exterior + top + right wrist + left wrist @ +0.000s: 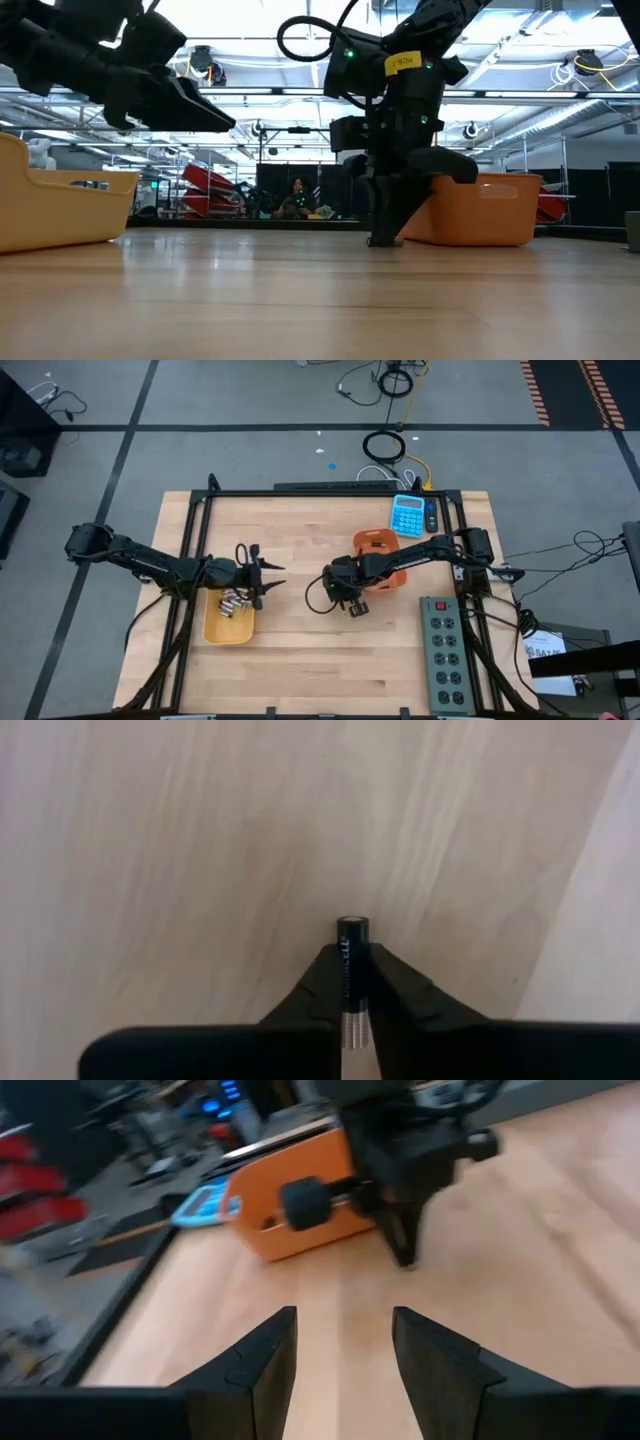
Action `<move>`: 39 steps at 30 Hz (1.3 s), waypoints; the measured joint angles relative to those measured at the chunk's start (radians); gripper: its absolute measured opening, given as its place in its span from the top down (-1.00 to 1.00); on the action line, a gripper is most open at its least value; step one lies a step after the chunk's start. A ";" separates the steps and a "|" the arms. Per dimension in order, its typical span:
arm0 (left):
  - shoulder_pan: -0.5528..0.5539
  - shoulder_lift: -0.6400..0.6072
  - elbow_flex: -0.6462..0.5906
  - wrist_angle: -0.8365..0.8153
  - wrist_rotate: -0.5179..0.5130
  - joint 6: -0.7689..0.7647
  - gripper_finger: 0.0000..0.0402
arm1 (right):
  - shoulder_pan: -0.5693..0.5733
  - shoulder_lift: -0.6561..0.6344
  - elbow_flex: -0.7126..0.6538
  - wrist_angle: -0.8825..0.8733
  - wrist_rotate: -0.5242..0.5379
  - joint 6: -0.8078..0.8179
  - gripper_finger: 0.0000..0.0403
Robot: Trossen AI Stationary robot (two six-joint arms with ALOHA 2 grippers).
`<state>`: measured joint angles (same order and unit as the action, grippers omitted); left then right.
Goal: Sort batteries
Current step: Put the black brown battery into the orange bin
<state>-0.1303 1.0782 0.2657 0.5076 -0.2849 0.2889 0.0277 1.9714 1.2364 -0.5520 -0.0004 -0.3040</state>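
A: The right claw point(352, 982) has pinched 1 dark battery point(351, 955) at the table point(300, 660), beside the orange bin point(385, 555).

B: Lift straight, keep it level. The left claw point(343, 1345) waits open over the yellow bin point(228, 622).

Two bins point(228, 628), one calculator point(407, 515), one power strip point(447, 655), many batteries point(234, 601).

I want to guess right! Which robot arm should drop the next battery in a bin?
Probably the right one. Its hand is already shut on a dark battery at the table, beside the orange bin. The left hand is open and empty by the yellow bin.
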 joint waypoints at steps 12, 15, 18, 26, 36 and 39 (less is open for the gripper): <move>0.132 0.000 0.000 0.103 0.154 0.093 0.13 | 0.000 -0.028 -0.005 0.113 0.084 0.120 0.99; 0.186 0.010 0.000 0.105 0.164 0.101 0.13 | 0.005 -0.028 -0.009 0.129 0.131 0.139 0.99; 0.245 0.027 0.000 0.112 0.257 0.103 0.13 | 0.017 -0.046 -0.010 0.122 0.196 0.162 0.99; 0.322 0.045 0.000 0.201 0.383 0.083 0.12 | 0.070 -0.210 -0.054 0.141 0.395 0.291 1.00; 0.327 0.046 0.000 0.258 0.205 0.022 0.12 | 0.072 -0.556 -0.531 0.316 0.624 0.757 1.00; 0.326 0.046 0.000 0.273 0.213 0.005 0.12 | 0.066 -0.623 -0.588 0.327 0.614 0.858 0.90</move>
<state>0.1961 1.1240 0.2657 0.7807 -0.0722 0.2935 0.0935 1.3484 0.6484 -0.2249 0.6136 0.5540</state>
